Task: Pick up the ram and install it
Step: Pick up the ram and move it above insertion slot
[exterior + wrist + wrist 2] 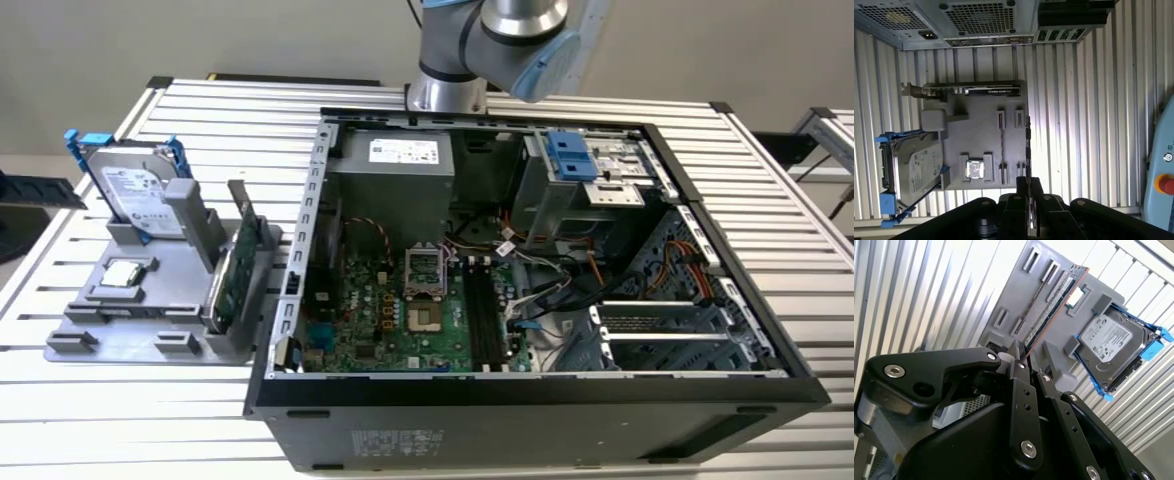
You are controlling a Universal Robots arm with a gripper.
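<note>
Table [80, 400]: pale silver, ribbed in parallel slats.
Computer case [534, 425]: black shell, grey metal inside.
Motherboard [387, 320]: green, black slots.
Hard drive [134, 185]: silver, white label, bright blue rails.
Holder tray [147, 310]: plain mid-grey.
Expansion card [230, 280]: green.
Drive-bay latch [570, 155]: blue.
Cables [687, 255]: orange.
Arm [521, 20]: silver-grey, pale blue cap.
Gripper [1026, 357]: matt black, silver screw heads.
Ram [1054, 300]: dark board, reddish-copper edge.
Stop button [1165, 185]: red on yellow, pale blue-grey housing.
</note>
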